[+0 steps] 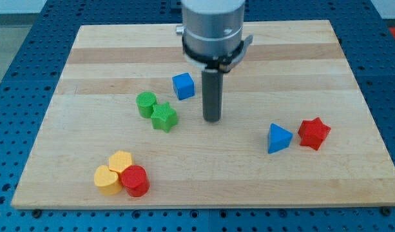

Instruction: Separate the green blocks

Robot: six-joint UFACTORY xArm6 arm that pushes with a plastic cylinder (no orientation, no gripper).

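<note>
A pale wooden surface (352, 71) lies on a blue perforated bench; left of centre, the green cylinder block (145, 104) and green star block (163, 118) touch; my tip (212, 119), a plain rod with no hand to clench, stands right of the star, apart from it; a blue cube block (183, 86) sits just above; other blocks lie lower left and right.

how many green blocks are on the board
2, touching, at the board's centre-left: the green cylinder and, at its lower right, the green star. My tip stands to the star's right, apart from it. None looks hidden.
</note>
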